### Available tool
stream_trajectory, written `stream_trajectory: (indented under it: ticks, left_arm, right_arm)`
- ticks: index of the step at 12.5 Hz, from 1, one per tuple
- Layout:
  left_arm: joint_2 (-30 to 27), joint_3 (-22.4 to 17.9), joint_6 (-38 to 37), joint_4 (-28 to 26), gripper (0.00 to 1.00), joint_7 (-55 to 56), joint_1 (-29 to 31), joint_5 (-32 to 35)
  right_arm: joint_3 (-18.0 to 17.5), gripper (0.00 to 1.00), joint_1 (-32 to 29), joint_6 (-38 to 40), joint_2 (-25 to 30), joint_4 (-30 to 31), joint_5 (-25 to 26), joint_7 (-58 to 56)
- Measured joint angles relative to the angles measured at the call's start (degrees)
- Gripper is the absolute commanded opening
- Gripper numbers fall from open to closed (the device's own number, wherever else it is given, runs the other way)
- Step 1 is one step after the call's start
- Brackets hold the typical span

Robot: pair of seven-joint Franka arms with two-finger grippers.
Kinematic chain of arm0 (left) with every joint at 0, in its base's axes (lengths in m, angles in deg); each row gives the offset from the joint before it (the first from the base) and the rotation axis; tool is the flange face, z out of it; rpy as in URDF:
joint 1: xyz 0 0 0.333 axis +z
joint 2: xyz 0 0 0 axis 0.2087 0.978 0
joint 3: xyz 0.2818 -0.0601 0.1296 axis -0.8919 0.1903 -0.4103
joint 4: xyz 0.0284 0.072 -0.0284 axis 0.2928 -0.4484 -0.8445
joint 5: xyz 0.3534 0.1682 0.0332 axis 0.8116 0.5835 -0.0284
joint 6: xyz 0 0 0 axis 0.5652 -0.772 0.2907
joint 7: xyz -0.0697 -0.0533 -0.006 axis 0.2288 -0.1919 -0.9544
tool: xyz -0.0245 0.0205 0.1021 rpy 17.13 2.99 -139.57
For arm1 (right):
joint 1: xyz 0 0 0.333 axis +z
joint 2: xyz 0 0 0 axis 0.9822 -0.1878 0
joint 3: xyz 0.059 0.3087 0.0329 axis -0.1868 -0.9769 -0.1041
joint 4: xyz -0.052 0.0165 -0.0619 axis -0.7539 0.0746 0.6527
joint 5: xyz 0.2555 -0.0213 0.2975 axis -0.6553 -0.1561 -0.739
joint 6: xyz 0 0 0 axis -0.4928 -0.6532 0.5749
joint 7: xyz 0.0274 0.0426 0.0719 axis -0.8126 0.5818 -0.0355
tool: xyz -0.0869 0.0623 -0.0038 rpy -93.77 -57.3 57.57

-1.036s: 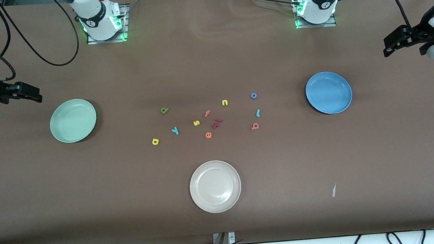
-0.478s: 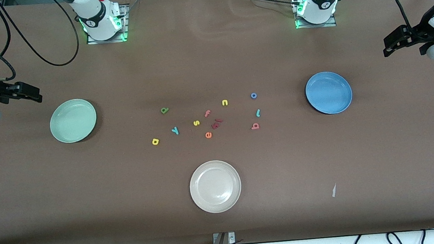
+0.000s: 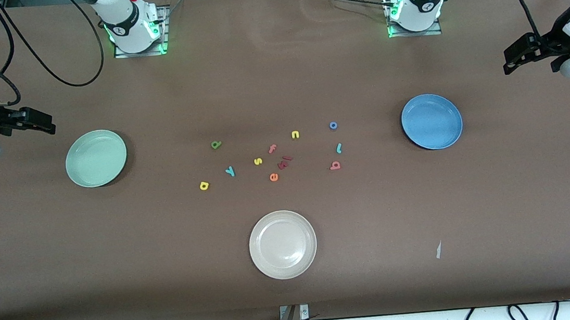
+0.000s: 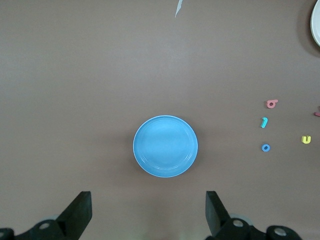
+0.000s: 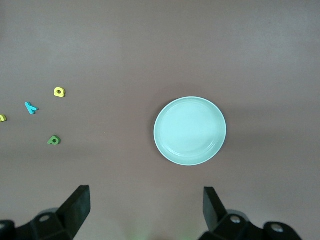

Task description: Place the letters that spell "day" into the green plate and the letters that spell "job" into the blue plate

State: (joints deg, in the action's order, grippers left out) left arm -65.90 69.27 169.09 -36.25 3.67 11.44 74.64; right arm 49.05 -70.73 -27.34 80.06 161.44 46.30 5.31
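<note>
The green plate (image 3: 96, 158) (image 5: 190, 131) lies toward the right arm's end of the table, the blue plate (image 3: 432, 121) (image 4: 165, 146) toward the left arm's end. Between them lie the dark green "d" (image 3: 216, 144), the yellow "a" (image 3: 204, 186) and the teal "y" (image 3: 230, 171). Closer to the blue plate lie the blue "o" (image 3: 333, 125), the teal "j" (image 3: 339, 148) and the pinkish "b" (image 3: 335, 165). My right gripper (image 3: 49, 125) (image 5: 146, 205) hangs open over the table beside the green plate. My left gripper (image 3: 507, 64) (image 4: 148, 207) hangs open beside the blue plate. Both hold nothing.
A cream-white plate (image 3: 282, 244) sits nearer the front camera than the letters. Among the letters are a yellow "s" (image 3: 258, 161), a yellow "n" (image 3: 295, 135), a pink "f" (image 3: 273, 148), an orange "e" (image 3: 273, 177) and dark red pieces (image 3: 284, 162). A pale scrap (image 3: 438, 250) lies near the front edge.
</note>
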Motion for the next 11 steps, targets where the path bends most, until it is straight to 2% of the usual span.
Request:
stream_trajectory:
  ticks: [11]
  left_arm:
    - [0.0,0.02,-0.75,0.0,1.0,0.0,-0.03,-0.01]
  right_arm:
    - [0.0,1.0,0.0,0.08,0.0,0.0,0.0,-0.01]
